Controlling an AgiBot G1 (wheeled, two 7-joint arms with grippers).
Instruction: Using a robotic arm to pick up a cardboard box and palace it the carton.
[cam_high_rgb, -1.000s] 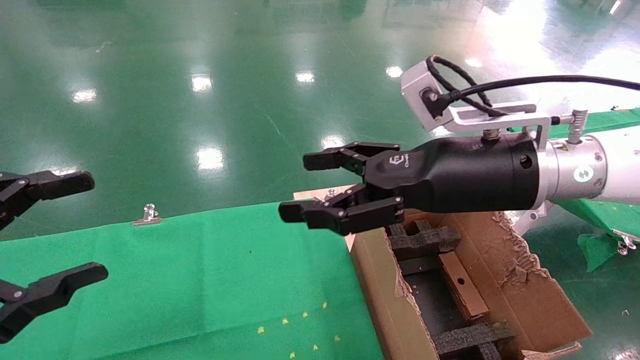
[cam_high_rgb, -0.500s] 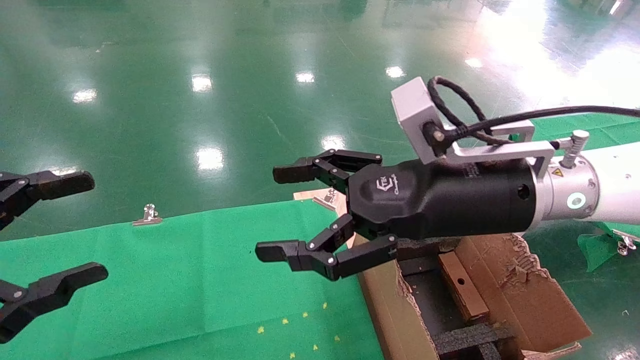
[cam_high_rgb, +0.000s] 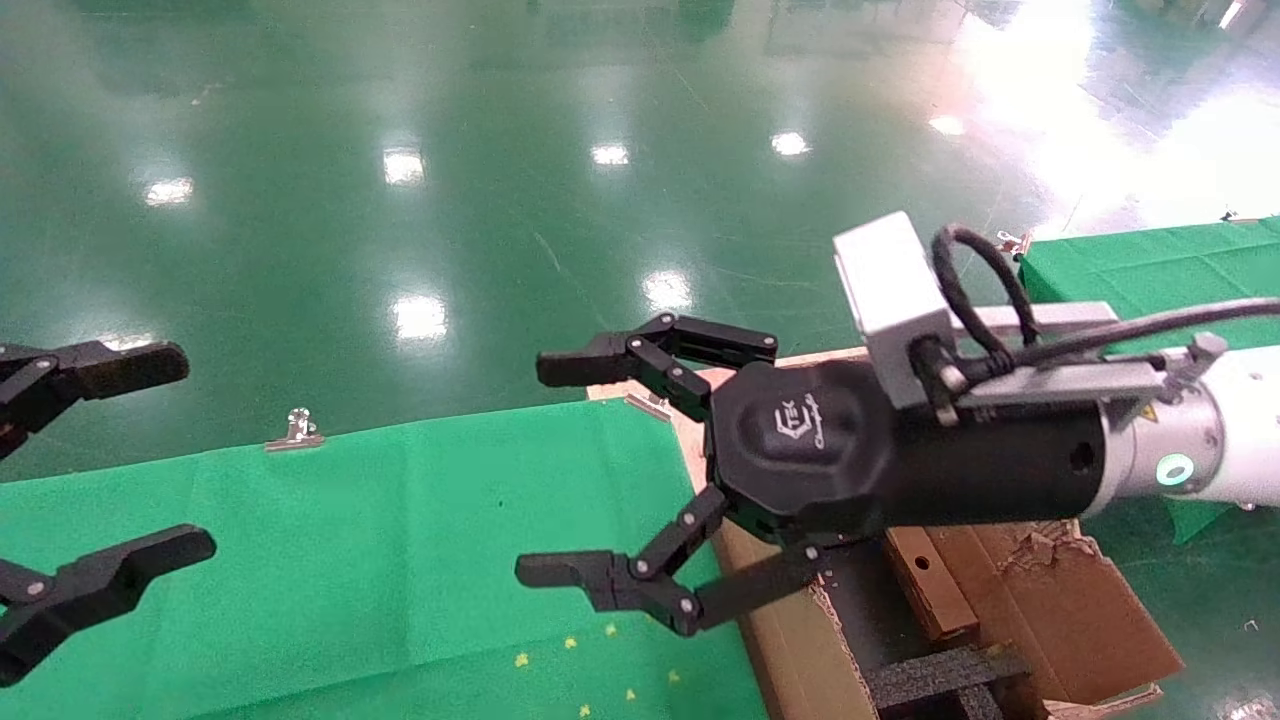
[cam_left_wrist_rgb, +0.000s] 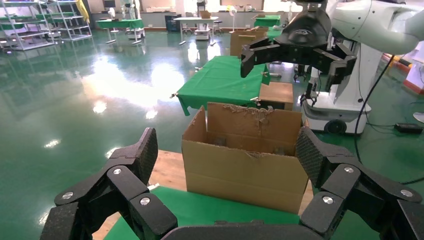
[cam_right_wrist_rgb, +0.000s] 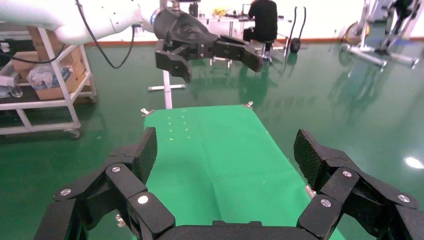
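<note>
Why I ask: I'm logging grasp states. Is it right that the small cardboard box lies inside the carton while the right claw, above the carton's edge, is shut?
Not quite. The head view shows the right claw wide open, holding nothing. The rest holds: the cardboard box lies inside the carton, the claw above its edge.

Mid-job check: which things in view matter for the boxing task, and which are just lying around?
Job:
right claw, open, empty, beside the carton
cardboard box, already inside the carton
carton

Lying about:
left claw, open, parked at the left
green cloth
metal clip on the cloth's far edge
</note>
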